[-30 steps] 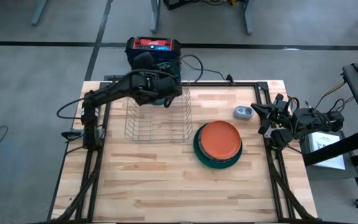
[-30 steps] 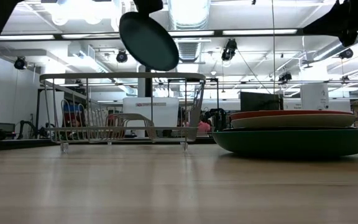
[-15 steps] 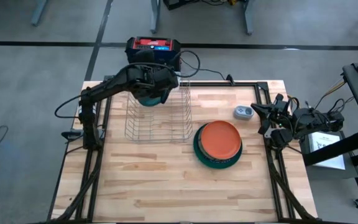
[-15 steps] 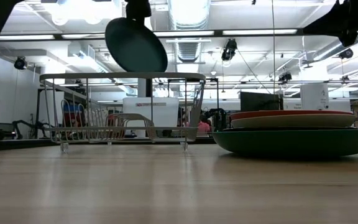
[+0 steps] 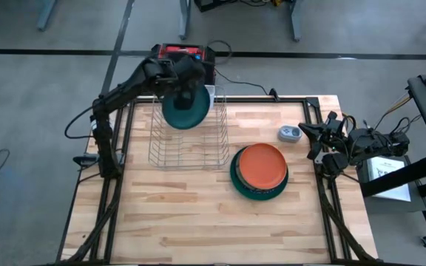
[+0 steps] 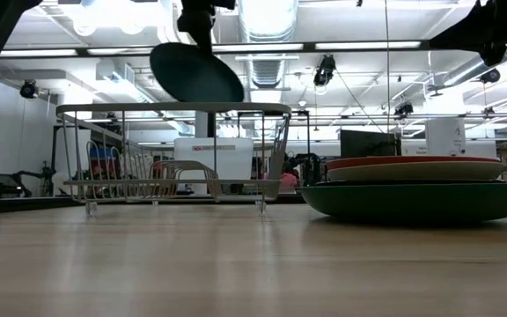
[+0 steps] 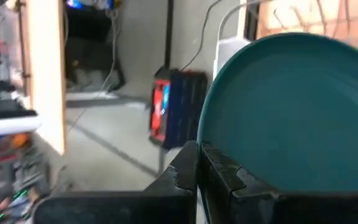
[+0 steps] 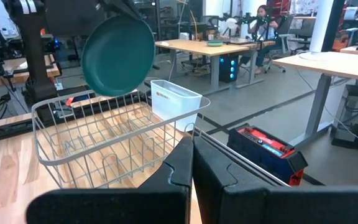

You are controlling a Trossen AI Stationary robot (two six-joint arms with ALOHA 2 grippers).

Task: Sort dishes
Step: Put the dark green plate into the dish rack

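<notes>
High view: my left gripper [image 5: 184, 83] pinches the teal plate [image 5: 186, 108] tight above the wire rack [image 5: 188, 138].
I tip it on edge so it can slip between the wires.

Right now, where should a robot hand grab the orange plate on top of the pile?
By its rim. The orange plate lies flat on other plates, the dark green one at the bottom, so probably come from above on the side facing the right gripper, one finger over the edge.
</notes>
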